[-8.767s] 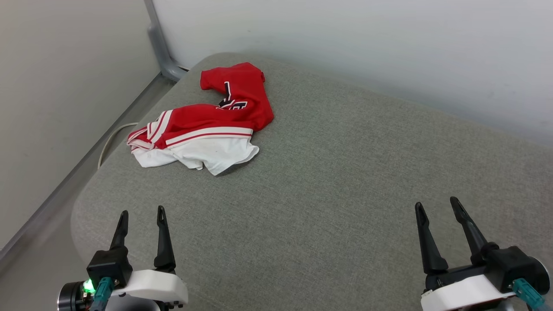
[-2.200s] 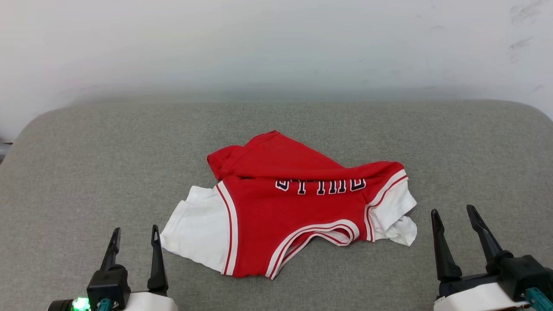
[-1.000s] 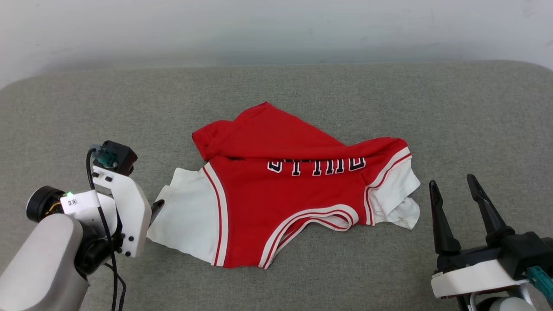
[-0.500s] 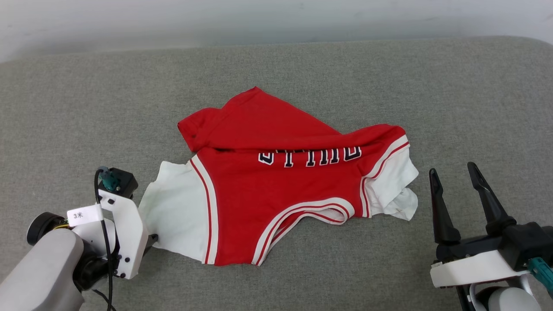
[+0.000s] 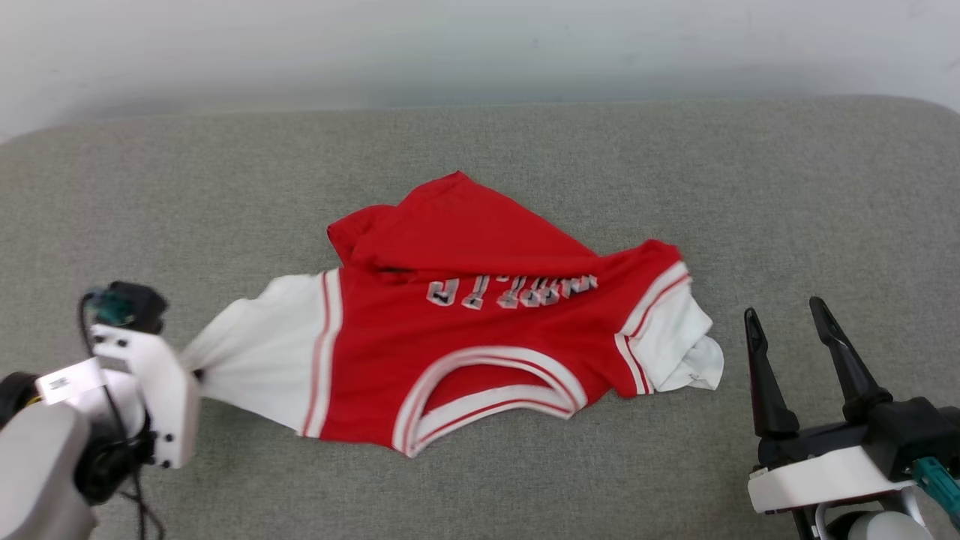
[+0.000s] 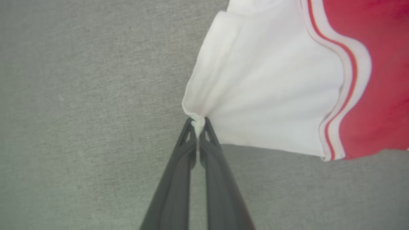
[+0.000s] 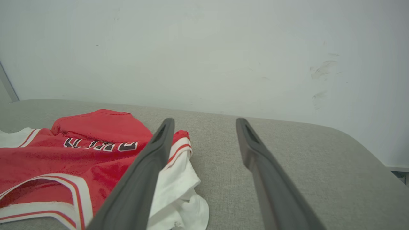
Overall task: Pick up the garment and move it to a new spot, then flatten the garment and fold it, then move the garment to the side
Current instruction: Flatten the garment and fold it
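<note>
One garment (image 5: 465, 352), a red jersey with white short sleeves, lies rumpled near the middle of a grey padded cushion (image 5: 712, 187), its striped white-and-red neckline (image 5: 487, 386) toward the robot. Black, white-edged lettering (image 5: 510, 291) runs across the red cloth just below a flap of red that is folded over onto the body. From the head the letters are smeared and I cannot read them. The white sleeve (image 5: 255, 352) on the robot's left is drawn out into a point, with creases fanning back from its tip toward the striped shoulder seam. The left gripper (image 6: 198, 123) has that tip: its two dark fingers (image 6: 177, 172) are pressed together, with a small wad of white cloth pinched between their ends, seen plainly from the left wrist. The opposite sleeve (image 5: 675, 337) is bunched and folded under itself at the jersey's edge on the robot's right. Near it but clear of the cloth, the right gripper (image 5: 781, 307) stands over bare cushion with its fingers spread wide and nothing between them. They point toward the pale wall (image 5: 480, 45) behind the cushion. From the right wrist, the bunched sleeve shows partly behind one of those fingers.
</note>
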You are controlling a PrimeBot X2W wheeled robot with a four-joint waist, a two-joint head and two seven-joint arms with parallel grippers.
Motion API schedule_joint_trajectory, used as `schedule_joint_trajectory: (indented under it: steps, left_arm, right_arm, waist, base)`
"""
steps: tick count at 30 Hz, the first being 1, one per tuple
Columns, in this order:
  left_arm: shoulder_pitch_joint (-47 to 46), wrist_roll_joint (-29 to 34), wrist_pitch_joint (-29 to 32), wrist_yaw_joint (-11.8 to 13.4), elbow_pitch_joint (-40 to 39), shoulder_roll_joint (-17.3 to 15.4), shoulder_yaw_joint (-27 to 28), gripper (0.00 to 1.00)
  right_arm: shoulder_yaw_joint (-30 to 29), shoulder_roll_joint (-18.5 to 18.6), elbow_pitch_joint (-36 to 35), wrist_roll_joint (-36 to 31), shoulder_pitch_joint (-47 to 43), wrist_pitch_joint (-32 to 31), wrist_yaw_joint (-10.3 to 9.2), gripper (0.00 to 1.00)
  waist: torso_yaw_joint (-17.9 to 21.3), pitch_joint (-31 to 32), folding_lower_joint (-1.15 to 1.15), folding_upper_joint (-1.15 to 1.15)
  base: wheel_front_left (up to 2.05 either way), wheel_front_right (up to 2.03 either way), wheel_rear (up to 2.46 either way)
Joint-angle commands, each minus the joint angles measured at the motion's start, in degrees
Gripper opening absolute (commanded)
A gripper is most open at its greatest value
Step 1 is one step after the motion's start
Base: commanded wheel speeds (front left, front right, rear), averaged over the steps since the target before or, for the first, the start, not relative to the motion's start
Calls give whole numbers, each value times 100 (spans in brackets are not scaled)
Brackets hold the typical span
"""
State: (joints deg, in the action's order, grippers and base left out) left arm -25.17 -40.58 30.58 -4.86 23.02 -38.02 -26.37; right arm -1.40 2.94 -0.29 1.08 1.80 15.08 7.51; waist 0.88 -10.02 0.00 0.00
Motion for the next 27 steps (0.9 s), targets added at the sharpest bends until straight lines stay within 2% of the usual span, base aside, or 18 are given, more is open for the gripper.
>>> schedule_joint_trajectory:
  steps: [1,6,11,13,18,27]
  left_arm:
    - [116,58,-109,58,82,-133,64,0]
    - [319,62,-371,178,404,-303,189,0]
    - [432,97,-696,278,802,-157,189,0]
    - [412,100,-924,326,917,-48,221,100]
    - [340,301,-1768,465,930,172,255,100]
    - [858,521,-3529,1054,358,491,549,100]
  right_arm:
    - [4,-11,2,-9,-69,14,-5,100]
    - [27,-12,-3,-29,-96,14,-5,100]
    - [20,-12,21,-67,-134,14,-4,100]
    - [3,-11,32,-84,-152,14,-4,100]
    - [-25,-12,43,-134,-211,14,-5,100]
    - [-78,-2,-82,-272,-264,14,-5,100]
  waist:
    - [-31,59,0,0]
    - [-44,96,0,0]
    - [-34,105,0,0]
    - [-45,137,0,0]
    - [-109,321,0,0]
    - [-280,675,0,0]
  base:
    - [0,0,0]
    - [0,0,0]
    - [0,0,0]
    - [0,0,0]
    - [0,0,0]
    - [0,0,0]
